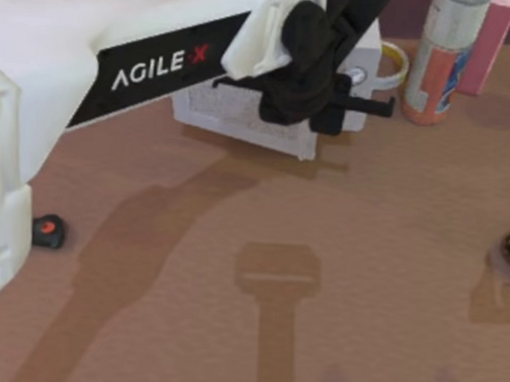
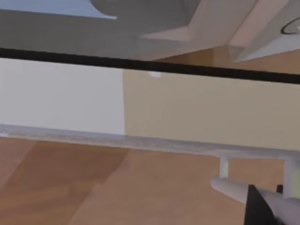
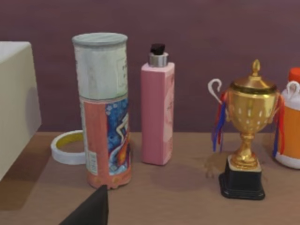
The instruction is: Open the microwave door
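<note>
My left gripper (image 1: pixel 324 96) sits at the microwave (image 1: pixel 242 113) door (image 2: pixel 140 143); its grip I cannot tell.

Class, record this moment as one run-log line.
left gripper: at microwave door, fingers apart | door: looks ajar | right arm: parked, out of top view

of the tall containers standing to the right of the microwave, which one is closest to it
The silver-topped can with the orange label. It stands just beside the tape ring near the microwave; the pink bottle and the orange-capped white bottle stand farther right.
</note>
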{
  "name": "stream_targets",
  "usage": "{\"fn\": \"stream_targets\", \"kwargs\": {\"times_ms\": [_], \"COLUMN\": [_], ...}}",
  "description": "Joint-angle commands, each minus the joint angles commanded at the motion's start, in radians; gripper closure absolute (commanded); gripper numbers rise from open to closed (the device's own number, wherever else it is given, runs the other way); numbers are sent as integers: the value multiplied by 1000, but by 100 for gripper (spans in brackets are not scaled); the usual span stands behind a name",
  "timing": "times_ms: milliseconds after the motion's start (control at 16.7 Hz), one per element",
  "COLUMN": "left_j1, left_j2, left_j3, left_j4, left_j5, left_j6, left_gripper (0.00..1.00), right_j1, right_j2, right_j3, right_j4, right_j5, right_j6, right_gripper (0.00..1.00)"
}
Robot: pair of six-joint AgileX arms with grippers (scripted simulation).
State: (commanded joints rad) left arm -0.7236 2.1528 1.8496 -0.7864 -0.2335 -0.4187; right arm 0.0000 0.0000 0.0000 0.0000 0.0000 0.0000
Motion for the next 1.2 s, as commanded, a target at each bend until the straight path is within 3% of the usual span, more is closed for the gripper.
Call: {"fn": "stream_targets", "kwargs": {"times_ms": [1200], "left_j1": [1], "left_j2": [-30], "left_j3": [-45], "left_j4": [25], "left_j5": [19], "left_j6": [29], "left_gripper": [100], "right_j1": [0], "right_j2": [0], "right_j3": [0], "right_j4": [0], "right_j5": [0], "right_j6": [0], "right_gripper": [0]}}
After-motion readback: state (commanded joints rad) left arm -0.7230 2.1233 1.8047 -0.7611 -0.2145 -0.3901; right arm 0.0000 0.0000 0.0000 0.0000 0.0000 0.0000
